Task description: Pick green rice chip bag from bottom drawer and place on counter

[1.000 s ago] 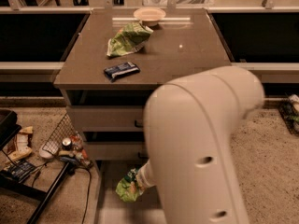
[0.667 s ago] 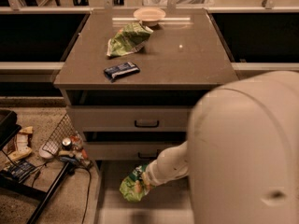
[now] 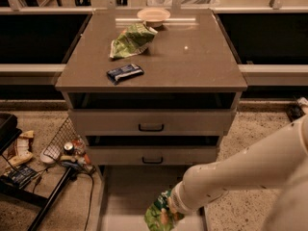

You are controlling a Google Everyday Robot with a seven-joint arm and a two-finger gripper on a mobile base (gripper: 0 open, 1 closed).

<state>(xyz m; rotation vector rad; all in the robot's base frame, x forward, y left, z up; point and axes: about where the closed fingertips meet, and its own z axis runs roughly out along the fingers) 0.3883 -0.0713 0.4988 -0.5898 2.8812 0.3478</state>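
Observation:
The green rice chip bag [image 3: 155, 219] hangs crumpled at the bottom centre of the camera view, over the front of the open bottom drawer [image 3: 126, 192]. My gripper [image 3: 167, 210] is shut on the bag's upper right part, at the end of the white arm that comes in from the lower right. The bag mostly hides the fingers. The counter [image 3: 192, 61] lies above the drawer stack, well behind the gripper.
On the counter lie a paler green-and-white bag [image 3: 132, 39], a dark blue wrapper bar [image 3: 124, 72] and a small bowl [image 3: 153, 16]. Two closed drawer fronts [image 3: 151, 122] face me. A wire basket and loose clutter [image 3: 62, 150] sit on the floor at left.
The arm has swung away to the right and uncovered the drawers. The gripper and the green bag have moved right and toward the bottom of the view together.

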